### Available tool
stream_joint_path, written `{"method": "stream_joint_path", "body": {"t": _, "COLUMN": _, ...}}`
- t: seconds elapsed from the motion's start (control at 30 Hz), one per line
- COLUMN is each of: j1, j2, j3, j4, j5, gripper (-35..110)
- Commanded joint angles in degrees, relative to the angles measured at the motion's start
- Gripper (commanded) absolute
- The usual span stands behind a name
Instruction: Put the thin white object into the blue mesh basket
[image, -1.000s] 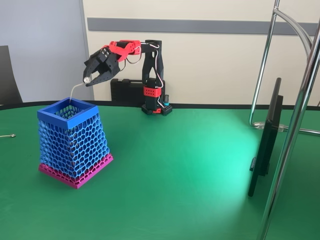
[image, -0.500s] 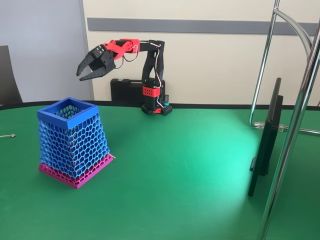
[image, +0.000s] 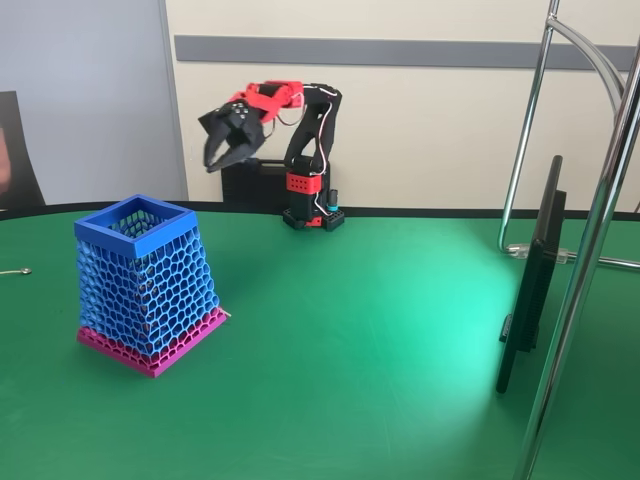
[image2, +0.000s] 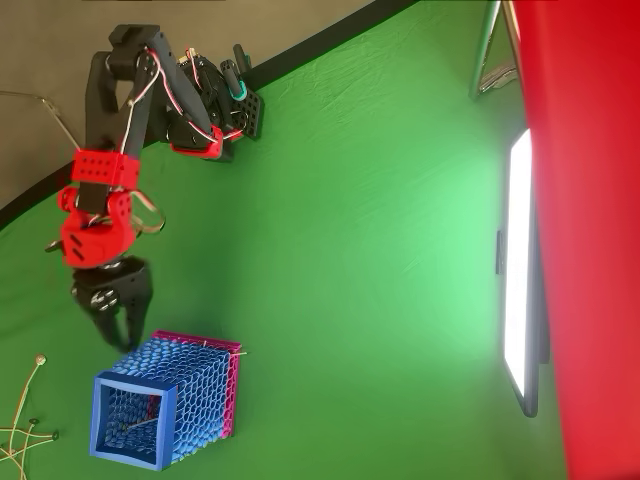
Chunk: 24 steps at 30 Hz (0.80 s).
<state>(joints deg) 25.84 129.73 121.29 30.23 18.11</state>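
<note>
Blue mesh basket (image: 148, 283) upright, pink base, thin white object (image2: 140, 425) inside

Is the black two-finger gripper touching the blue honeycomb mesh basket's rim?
Apart. In the fixed view the gripper hangs well above and behind the blue honeycomb mesh basket, with wall visible between them.

This looks like an office or meeting room used as a robot test bench: a large green-topped desk (image: 380, 330) with a dark curved edge, plain cream wall with a grey rail (image: 400, 50), a flat monitor (image: 530, 280) beside chrome stand tubes (image: 590, 260), and a black tool case (image: 250, 185) against the wall.
</note>
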Motion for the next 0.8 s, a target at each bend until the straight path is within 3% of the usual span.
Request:
{"method": "stream_joint_path", "body": {"t": 0.0, "j1": -4.7, "j2": 9.4, "j3": 7.1, "j4": 0.5, "j5": -5.0, "gripper": 6}}
{"method": "stream_joint_path", "body": {"t": 0.33, "j1": -19.1, "j2": 38.7, "j3": 31.1, "j4": 9.3, "j5": -13.8, "gripper": 3}}
{"method": "stream_joint_path", "body": {"t": 0.77, "j1": -20.4, "j2": 60.8, "j3": 53.9, "j4": 13.7, "j5": -19.3, "gripper": 1}}
